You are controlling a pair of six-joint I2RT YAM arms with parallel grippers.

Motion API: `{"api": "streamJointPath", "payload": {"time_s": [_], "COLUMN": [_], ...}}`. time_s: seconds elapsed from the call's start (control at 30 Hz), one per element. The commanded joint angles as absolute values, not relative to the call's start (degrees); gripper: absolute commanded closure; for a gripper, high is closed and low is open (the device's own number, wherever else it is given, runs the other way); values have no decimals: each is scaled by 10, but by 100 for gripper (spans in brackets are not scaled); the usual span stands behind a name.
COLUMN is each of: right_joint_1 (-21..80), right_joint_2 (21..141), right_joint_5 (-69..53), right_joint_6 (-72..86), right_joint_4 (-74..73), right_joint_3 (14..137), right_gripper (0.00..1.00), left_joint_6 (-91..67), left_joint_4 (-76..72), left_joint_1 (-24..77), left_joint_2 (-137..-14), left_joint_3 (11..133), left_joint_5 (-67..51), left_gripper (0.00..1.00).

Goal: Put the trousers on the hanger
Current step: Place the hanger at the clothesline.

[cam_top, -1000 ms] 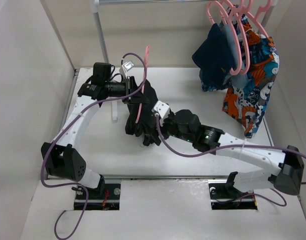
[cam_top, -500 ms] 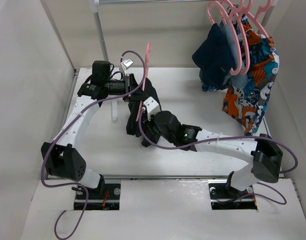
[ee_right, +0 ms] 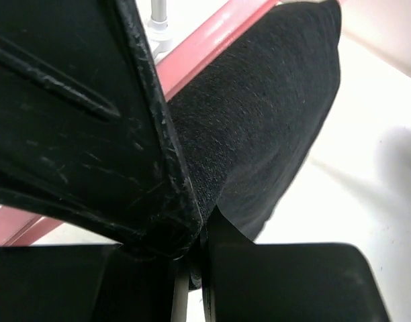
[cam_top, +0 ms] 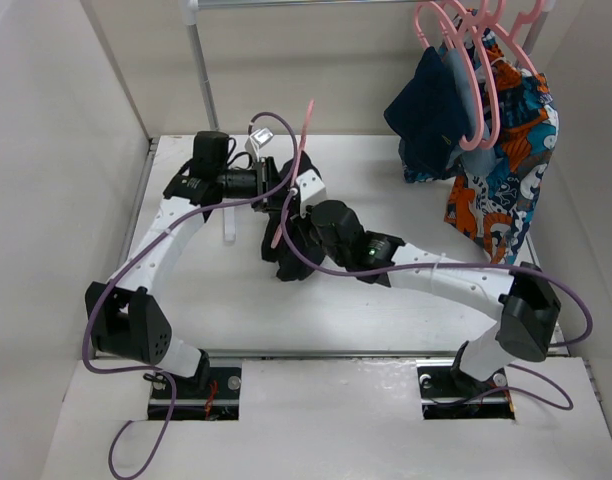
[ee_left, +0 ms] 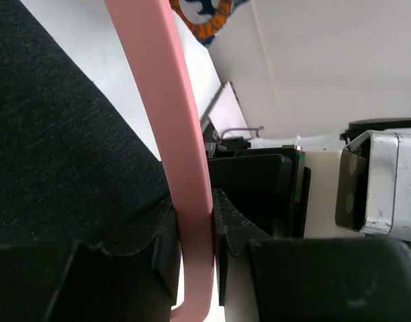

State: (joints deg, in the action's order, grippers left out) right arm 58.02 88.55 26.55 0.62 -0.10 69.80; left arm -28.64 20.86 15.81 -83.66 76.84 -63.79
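Observation:
The thin pink hanger [cam_top: 304, 125] stands nearly upright at mid-table, and my left gripper [cam_top: 271, 185] is shut on its bar. In the left wrist view the pink hanger [ee_left: 168, 121] runs straight down between the jaws of the left gripper [ee_left: 195, 235], with the black trousers [ee_left: 58, 134] draped beside it on the left. The black trousers [cam_top: 284, 268] hang bunched from the hanger. My right gripper [cam_top: 298, 228] is shut on their fabric. In the right wrist view the right gripper [ee_right: 202, 228] pinches a fold of the trousers [ee_right: 266, 114], with the hanger [ee_right: 199, 50] just behind.
Several pink hangers [cam_top: 476, 60] carrying a navy garment [cam_top: 431, 115] and an orange-blue patterned cloth [cam_top: 501, 180] hang at the back right. A metal rack pole [cam_top: 204, 70] rises at the back left, and a small white post [cam_top: 228, 228] stands under the left arm. White walls enclose the table.
My right gripper moved back along the trousers and closed on the fabric. The left arm shifted slightly right, tilting the hanger's top rightward.

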Motion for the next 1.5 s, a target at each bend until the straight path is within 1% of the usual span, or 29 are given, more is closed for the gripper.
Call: {"api": "streamJointPath", "payload": {"time_s": [0.0,0.13,0.27,0.3,0.43,0.47,0.5,0.53,0.57,0.6,0.67,0.7,0.77,0.8,0.87,0.9,1.0,1.13,1.17,1.23,1.37,1.47], "right_joint_1": [542,528,521,516,503,498,497,497,497,497,497,497,497,497,497,497,492,492,487,487,487,487], "right_joint_2": [891,924,943,943,959,959,959,950,943,933,893,877,825,808,758,743,688,634,604,598,571,557], "right_joint_5": [280,258,265,265,227,202,187,172,154,154,165,184,202,207,214,221,236,262,271,279,290,295], "right_joint_6": [3,-14,-28,-28,-44,-49,-49,-49,-49,-49,-33,-33,-26,-26,-26,-26,-26,-26,-20,-14,-3,3], "right_joint_4": [96,96,101,101,106,106,106,106,106,106,106,106,106,106,93,87,64,48,34,26,12,2], "right_joint_3": [766,793,803,803,825,825,818,810,800,775,746,732,691,679,651,646,625,597,579,578,565,554], "right_gripper": [100,100,100,100,100,100,75,53,35,23,18,17,14,14,13,13,13,13,13,13,11,10], "left_joint_6": [-282,-316,-323,-330,-348,-357,-365,-377,-394,-416,-494,-519,-595,-621,-677,-735,-736,-762,-807,-818,-896,-903], "left_joint_4": [178,141,134,128,115,102,94,82,45,21,-35,-93,-152,-210,-273,-328,-329,-370,-447,-467,-589,-595], "left_joint_1": [164,164,164,164,164,164,164,158,152,146,124,118,102,102,91,91,91,91,91,91,85,80], "left_joint_2": [-795,-795,-795,-795,-789,-789,-789,-789,-789,-789,-789,-789,-789,-789,-794,-795,-805,-805,-811,-811,-835,-851], "left_joint_3": [766,772,773,756,738,738,738,744,744,744,744,744,744,744,737,737,760,789,803,810,823,862], "left_joint_5": [-685,-697,-709,-718,-724,-730,-730,-740,-753,-760,-772,-773,-779,-779,-779,-773,-766,-743,-726,-713,-678,-659], "left_gripper": [100,100,100,100,100,100,100,100,100,100,100,100,100,100,100,100,100,100,100,100,100,100]}}
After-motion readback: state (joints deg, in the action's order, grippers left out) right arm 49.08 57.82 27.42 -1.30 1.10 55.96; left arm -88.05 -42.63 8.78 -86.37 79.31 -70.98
